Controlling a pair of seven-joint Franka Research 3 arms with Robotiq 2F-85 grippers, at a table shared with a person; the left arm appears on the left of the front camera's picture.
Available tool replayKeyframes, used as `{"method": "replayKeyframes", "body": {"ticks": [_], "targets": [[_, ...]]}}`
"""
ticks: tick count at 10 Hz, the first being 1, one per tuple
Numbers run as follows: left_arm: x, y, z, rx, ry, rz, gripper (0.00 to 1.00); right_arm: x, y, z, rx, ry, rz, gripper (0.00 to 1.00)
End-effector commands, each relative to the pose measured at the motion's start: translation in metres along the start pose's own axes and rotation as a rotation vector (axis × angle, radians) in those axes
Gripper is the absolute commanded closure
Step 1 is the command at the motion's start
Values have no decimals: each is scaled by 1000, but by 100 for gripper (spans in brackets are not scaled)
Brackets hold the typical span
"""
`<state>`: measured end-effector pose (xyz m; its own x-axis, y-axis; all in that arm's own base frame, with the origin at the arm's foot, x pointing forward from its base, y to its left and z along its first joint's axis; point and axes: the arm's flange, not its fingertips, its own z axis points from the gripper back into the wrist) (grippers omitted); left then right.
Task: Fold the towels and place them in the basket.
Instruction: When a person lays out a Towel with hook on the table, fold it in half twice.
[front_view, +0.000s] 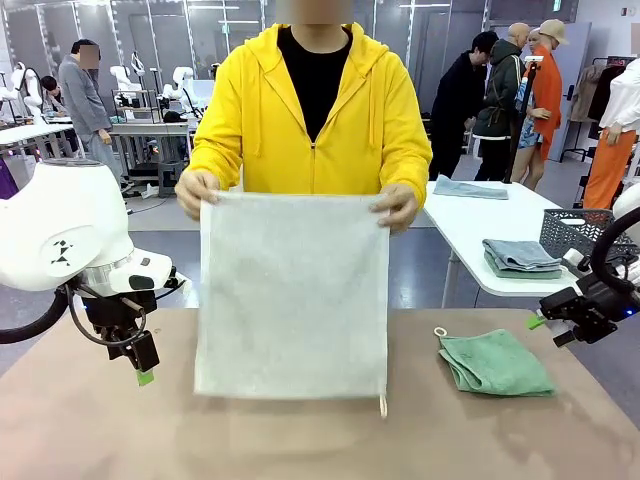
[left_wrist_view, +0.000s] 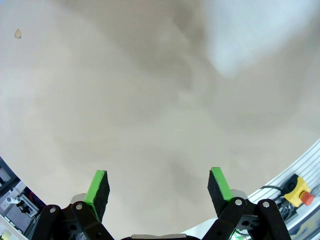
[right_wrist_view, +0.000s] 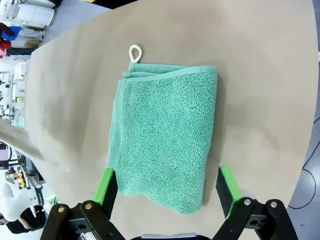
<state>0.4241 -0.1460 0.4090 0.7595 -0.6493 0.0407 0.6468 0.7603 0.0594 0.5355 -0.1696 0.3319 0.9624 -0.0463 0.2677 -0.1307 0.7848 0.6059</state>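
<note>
A person across the table holds a cream towel (front_view: 290, 295) up by its two top corners, and it hangs flat with its lower edge near the tabletop. A mint green towel (front_view: 495, 362) lies folded on the table at the right, its white loop (right_wrist_view: 135, 51) at one corner. My right gripper (front_view: 548, 325) hovers just right of it, open, and in the right wrist view its fingers straddle the green towel's (right_wrist_view: 165, 130) near end. My left gripper (front_view: 143, 372) hangs open above bare table left of the cream towel. The basket (front_view: 585, 232) stands at the back right.
The brown table (front_view: 80, 430) has free room at the left and front. A white side table (front_view: 470, 225) behind on the right carries folded grey-blue towels (front_view: 520, 257) and the basket. People stand farther back.
</note>
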Motion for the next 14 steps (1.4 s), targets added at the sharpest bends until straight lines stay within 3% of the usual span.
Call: {"method": "replayKeyframes", "body": {"ticks": [1, 6, 7, 8, 10, 11, 13, 14], "targets": [[2, 2, 1, 6, 0, -9, 0, 1, -1, 0, -1, -1, 1, 0], [2, 2, 1, 6, 0, -9, 0, 1, -1, 0, -1, -1, 1, 0], [0, 0, 0, 0, 0, 0, 0, 0, 0, 0, 0, 0, 0, 4], [9, -6, 31, 189, 10, -131, 0, 7, 30, 18, -42, -36, 213, 0], [14, -19, 88, 273, -72, -307, 0, 20, 83, 50, -68, -23, 540, 0], [4, -19, 113, 271, -145, -345, 0, 23, 107, 66, -50, 1, 679, 0], [-17, -25, 138, 128, -297, -422, 0, 12, 154, 78, 20, 61, 923, 0], [-28, -28, 143, 62, -324, -458, 0, 1, 178, 80, 5, 80, 1049, 0]]}}
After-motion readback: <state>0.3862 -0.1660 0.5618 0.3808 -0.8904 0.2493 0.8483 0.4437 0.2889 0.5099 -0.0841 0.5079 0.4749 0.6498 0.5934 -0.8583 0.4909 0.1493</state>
